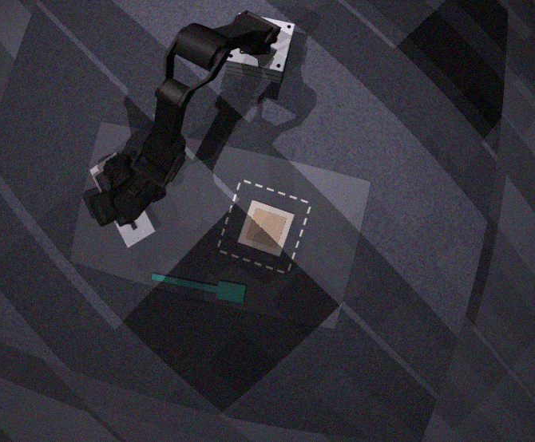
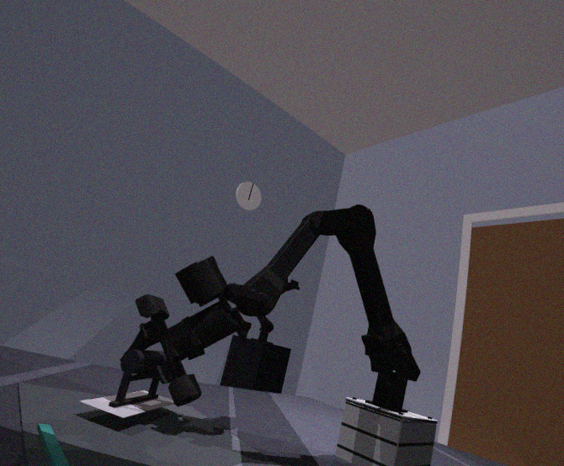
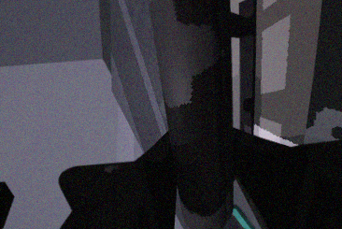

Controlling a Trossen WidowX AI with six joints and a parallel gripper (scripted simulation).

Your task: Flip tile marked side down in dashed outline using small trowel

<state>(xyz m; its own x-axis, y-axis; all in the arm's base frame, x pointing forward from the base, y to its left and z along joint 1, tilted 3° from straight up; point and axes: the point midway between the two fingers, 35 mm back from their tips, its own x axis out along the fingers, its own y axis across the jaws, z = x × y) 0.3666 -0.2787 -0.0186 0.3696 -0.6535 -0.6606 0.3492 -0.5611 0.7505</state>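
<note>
Clamped on its black handle, the end effector [image 1: 125, 205] [image 2: 163, 365] [image 3: 194, 129] holds a white flat-bladed trowel [image 1: 137, 234] [image 2: 121, 407] [image 3: 275, 60] toward nine o'clock of the square cream-and-tan tile [image 1: 266, 227], apparently unturned inside the dashed outline [image 1: 307, 201]; flipping and release remain.

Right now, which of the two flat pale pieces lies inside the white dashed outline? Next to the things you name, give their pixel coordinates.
The square white tile with a tan centre [image 1: 265, 227], with the dashed outline [image 1: 309, 207] around it; the rectangular white plate [image 1: 139, 233] [image 2: 121, 410] [image 3: 276, 55] is outside.

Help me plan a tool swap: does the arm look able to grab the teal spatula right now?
Probably not: the jaws are shut on the white-plated trowel, which would need setting down first. Nothing covers the teal spatula.
</note>
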